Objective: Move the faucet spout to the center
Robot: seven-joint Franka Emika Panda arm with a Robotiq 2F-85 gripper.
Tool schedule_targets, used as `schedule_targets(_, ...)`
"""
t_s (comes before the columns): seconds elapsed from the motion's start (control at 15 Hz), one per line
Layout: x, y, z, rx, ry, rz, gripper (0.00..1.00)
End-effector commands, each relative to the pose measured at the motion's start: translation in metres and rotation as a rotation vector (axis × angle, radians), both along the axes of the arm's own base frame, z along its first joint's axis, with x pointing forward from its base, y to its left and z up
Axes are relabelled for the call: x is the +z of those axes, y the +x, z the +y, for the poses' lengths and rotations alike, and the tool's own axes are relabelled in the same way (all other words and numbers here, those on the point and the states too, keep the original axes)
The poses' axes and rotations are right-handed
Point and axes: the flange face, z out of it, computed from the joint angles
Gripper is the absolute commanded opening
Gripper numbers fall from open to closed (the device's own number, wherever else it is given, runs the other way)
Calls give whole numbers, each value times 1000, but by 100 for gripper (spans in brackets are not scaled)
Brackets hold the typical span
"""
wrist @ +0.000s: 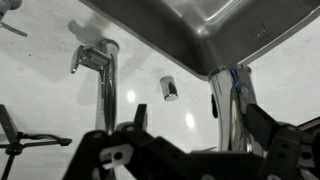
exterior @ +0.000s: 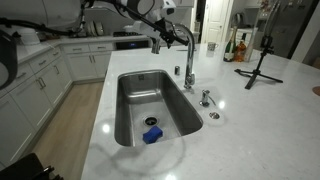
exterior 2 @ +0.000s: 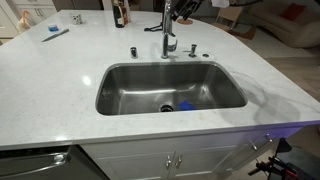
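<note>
The faucet spout (exterior: 188, 48) is a chrome gooseneck behind the sink basin (exterior: 130, 100); its arch swings toward the basin's far end. It also shows in an exterior view (exterior 2: 166, 25) behind the basin (exterior 2: 125, 88). My gripper (exterior: 165, 28) is at the top of the arch, and reaches in at the frame's top edge in an exterior view (exterior 2: 184, 8). In the wrist view the gripper (wrist: 198, 112) is open, with the spout tube (wrist: 228, 105) between the fingers, close to the right finger.
A blue object (exterior: 152, 135) lies by the drain in the basin. Short chrome fittings (exterior: 206, 98) stand beside the faucet base. A black tripod (exterior: 262, 62) stands on the white counter (exterior: 260, 120). A bottle (exterior 2: 120, 12) and a knife (exterior 2: 55, 33) lie further off.
</note>
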Motion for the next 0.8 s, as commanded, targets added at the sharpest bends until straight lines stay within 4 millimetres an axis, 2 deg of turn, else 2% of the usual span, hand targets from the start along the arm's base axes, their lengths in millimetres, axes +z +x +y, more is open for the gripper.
schedule_targets(0.0, -1, -2, 30, 34, 18, 38, 100)
schedule_targets(0.27, 6, -26, 50, -21, -45, 204, 100)
schedule_targets(0.47, 32, -62, 65, -4, -71, 343, 100)
schedule_targets(0.73, 79, -121, 79, 44, -111, 491, 100)
